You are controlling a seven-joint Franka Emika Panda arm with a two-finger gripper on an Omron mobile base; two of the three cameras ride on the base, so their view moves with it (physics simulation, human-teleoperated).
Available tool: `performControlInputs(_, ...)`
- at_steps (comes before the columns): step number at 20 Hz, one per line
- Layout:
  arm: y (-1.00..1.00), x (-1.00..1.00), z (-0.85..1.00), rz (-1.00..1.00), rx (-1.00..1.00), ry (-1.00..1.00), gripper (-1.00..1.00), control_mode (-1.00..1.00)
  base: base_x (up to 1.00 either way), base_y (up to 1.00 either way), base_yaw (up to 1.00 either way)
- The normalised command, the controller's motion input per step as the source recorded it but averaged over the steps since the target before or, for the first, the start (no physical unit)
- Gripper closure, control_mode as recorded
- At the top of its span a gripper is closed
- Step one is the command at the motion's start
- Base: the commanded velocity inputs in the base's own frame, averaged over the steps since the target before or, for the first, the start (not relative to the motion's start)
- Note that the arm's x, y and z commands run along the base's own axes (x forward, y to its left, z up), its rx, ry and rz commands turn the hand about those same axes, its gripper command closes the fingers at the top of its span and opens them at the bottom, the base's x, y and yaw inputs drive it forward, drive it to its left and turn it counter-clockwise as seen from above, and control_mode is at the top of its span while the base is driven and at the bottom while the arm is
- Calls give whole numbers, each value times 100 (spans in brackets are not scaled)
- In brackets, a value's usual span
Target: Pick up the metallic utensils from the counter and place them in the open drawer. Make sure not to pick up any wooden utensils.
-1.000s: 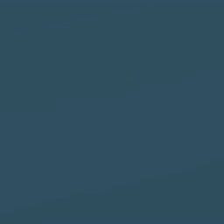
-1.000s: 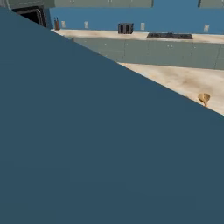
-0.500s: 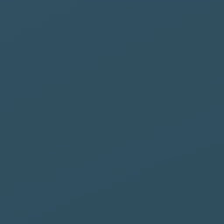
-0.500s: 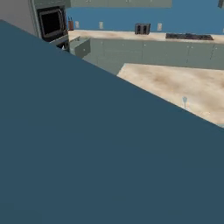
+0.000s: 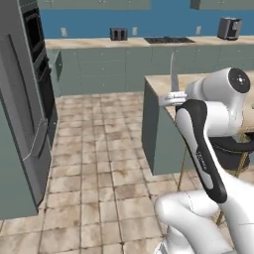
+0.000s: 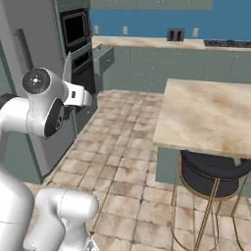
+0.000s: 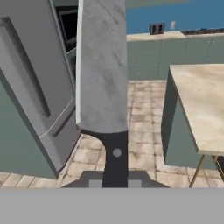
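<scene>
One knife (image 7: 101,65) stands blade-up, its black handle pinched in the pincer (image 7: 114,179), beside the counter (image 7: 202,101).

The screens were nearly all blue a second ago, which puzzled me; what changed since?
The base drove, so both base views swung off a flat blue-grey surface onto the beige-brown marbled stone counter and tiled floor. The gripper holds the black-handled, silver-bladed kitchen knife upright; earlier pictures hide it. No thing's own move can be told.

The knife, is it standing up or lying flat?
Standing up. The knife is held by its black handle in the gripper, blade pointing straight up in both base views.
</scene>
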Motion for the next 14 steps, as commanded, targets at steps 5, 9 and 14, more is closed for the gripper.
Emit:
performControlInputs(5, 0, 0, 0, 0, 0, 0, 100, 100, 100, 100, -12)
performControlInputs(9, 0, 0, 0, 0, 0, 0, 100, 100, 100, 92, -16)
performControlInputs(14, 0, 0, 0, 0, 0, 0, 100, 100, 100, 14, -7)
